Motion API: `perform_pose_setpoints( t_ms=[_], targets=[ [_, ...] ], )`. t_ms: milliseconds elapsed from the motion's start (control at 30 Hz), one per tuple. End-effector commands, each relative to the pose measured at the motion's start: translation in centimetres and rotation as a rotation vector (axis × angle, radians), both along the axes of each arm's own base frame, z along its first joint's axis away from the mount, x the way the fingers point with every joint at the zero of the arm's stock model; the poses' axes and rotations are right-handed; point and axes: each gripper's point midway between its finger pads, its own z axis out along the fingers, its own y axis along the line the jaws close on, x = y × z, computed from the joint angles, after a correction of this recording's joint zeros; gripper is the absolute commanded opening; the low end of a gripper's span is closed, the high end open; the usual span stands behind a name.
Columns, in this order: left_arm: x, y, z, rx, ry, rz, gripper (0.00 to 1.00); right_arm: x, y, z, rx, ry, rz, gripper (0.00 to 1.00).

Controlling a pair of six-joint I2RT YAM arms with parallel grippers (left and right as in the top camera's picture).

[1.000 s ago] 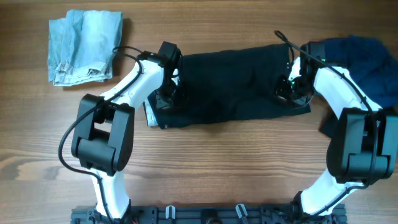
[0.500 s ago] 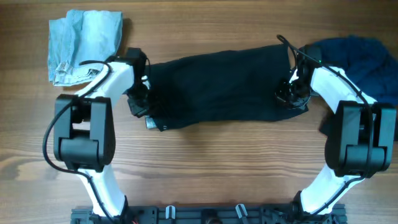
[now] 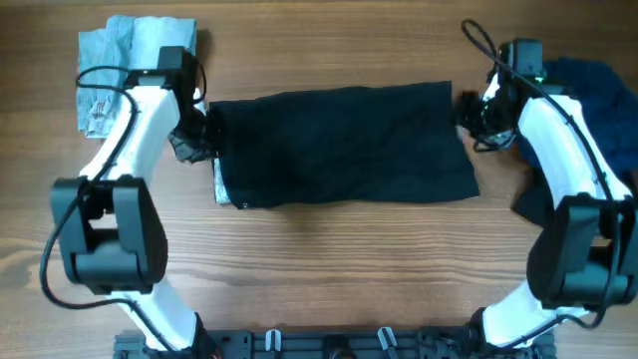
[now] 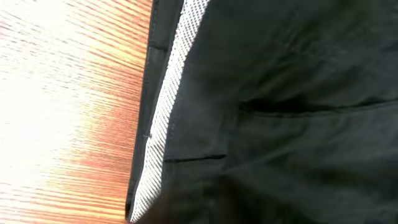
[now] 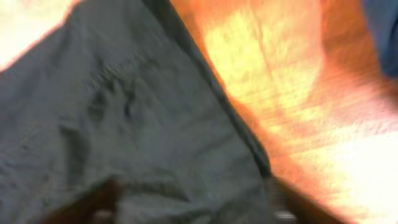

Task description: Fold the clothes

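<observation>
- Black garment [image 3: 344,145] lies spread flat at centre
- Left gripper [image 3: 191,142] at its 9 o'clock edge, right gripper [image 3: 477,115] near 2 o'clock; fingers opening on the right, finger state unreadable on the left
- Best to pinch matching corners evenly, keeping the fold straight

The left arm [image 3: 125,135] and right arm [image 3: 558,140] are mounted on a black base rail [image 3: 329,344]. Each has smooth, curved white link shells. Nearer the rail sit bulky black joint housings [image 3: 105,244]. A thin black cable [image 3: 478,40] loops along each arm. Farthest from the rail, the left gripper [image 3: 197,140] and right gripper [image 3: 471,112] are black.
</observation>
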Motion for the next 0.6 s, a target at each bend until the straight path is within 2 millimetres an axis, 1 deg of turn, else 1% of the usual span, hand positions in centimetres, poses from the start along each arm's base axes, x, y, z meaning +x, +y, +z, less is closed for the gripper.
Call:
perform_pose_setpoints(
  t_ms=[0,33,67,100,167,200,267,333,467,567],
  targets=[
    [0.2,-1.4,0.8,-0.021,-0.029,-0.058,0.72,1.2,-2.1,0.4,-0.087,-0.044,0.001,0.94],
    [0.2,-1.8,0.8,-0.02,-0.029,-0.073,0.86,1.5,-2.3,0.3,-0.071,-0.055,0.0,0.94],
    [0.1,-2.3,0.8,-0.02,-0.029,-0.087,0.95,1.9,-2.1,0.3,-0.042,-0.073,0.031,0.95],
    [0.2,-2.8,0.8,-0.02,-0.034,-0.099,1.0,2.3,-1.4,0.4,0.0,-0.096,0.091,0.96],
    [0.7,-3.4,0.8,-0.022,-0.058,-0.11,1.0,2.5,0.3,0.7,0.08,-0.13,0.196,0.97],
    [1.2,-3.6,0.9,-0.024,-0.078,-0.106,1.0,2.5,0.6,0.7,0.09,-0.135,0.217,0.97],
    [1.8,-3.4,0.9,-0.026,-0.1,-0.085,1.0,2.5,0.5,0.6,0.089,-0.133,0.214,0.98],
    [2.4,-2.5,1.0,-0.025,-0.118,-0.06,1.0,2.4,0.4,0.6,0.079,-0.127,0.21,1.0],
    [1.9,-0.7,0.9,-0.053,-0.087,-0.005,1.0,2.1,0.4,0.5,0.083,-0.114,0.209,1.0],
    [2.1,-0.7,1.2,-0.109,-0.106,-0.041,1.0,2.3,0.4,0.5,0.082,-0.12,0.209,0.99]
  ],
)
